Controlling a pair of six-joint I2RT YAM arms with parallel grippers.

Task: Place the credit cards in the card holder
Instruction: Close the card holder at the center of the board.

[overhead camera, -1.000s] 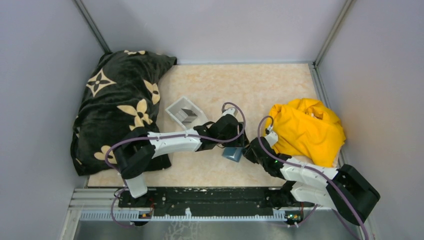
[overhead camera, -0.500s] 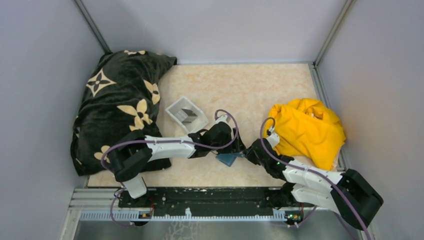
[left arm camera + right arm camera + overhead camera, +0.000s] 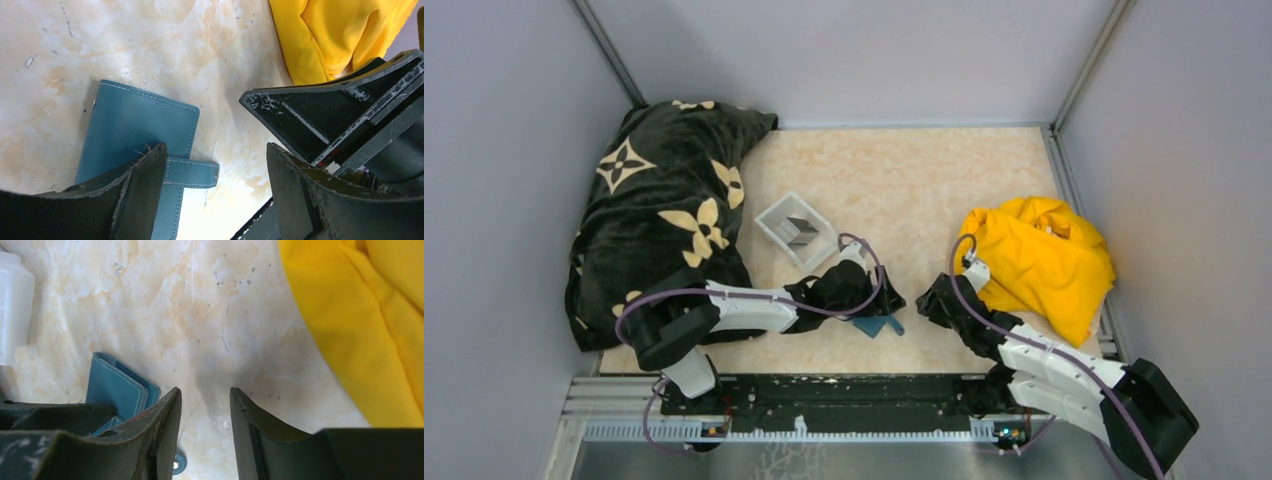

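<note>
One card holder [image 3: 132, 122], teal, lies flat and folded on the marble table [image 3: 150, 40], close to the near edge, between your two grippers. Its strap tab [image 3: 192, 171] sticks out to one side. Your left gripper [image 3: 216, 150] hangs right over it, jaws spread wide. One finger [image 3: 135, 190] covers part of the holder, can't tell if it touches. The other finger is off over bare table, nothing pinched. Your right gripper [image 3: 204, 392] is just beside the holder, jaws parted, only bare table in the gap, gripping nothing. Grey credit cards [image 3: 801, 231] sit in the clear-white tray [image 3: 769, 215] farther back, beyond the left arm [image 3: 749, 305] and apart from the holder; can't count them. A yellow cloth [image 3: 1036, 255] is bunched at the right, near the right gripper. A black blanket [image 3: 664, 200] with tan flowers fills the left side
</note>
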